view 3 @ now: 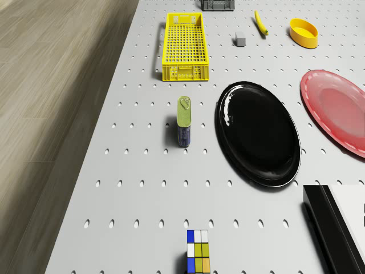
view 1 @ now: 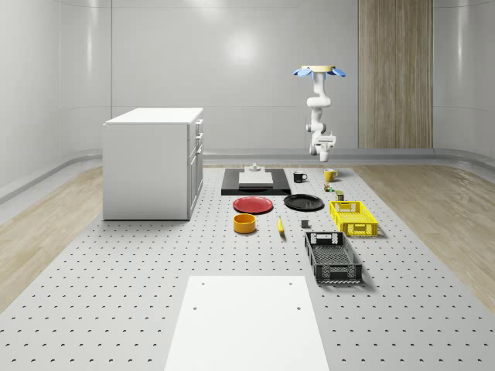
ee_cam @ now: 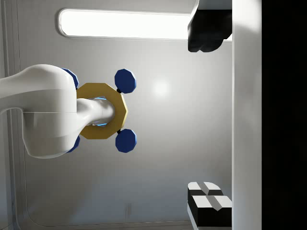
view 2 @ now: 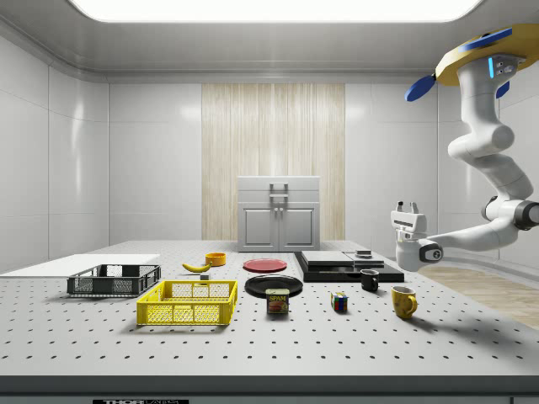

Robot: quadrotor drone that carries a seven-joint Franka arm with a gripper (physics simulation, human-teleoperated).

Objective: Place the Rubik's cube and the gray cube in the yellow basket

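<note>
Drone view: gray cube beside yellow basket.

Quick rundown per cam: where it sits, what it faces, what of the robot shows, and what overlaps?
Whole-scene view: high at the table's near end, facing the far wall; hovering drone, arm and tool just right of centre.
Side view: table level, facing the cabinet; drone upper right, tool raised, fingers up.
Drone view: on the drone, looking down the table; no robot parts.
Wrist view: facing up at the drone's underside and ceiling; fingers apart.
Shared: yellow basket, Rubik's cube, side and drone views.
</note>
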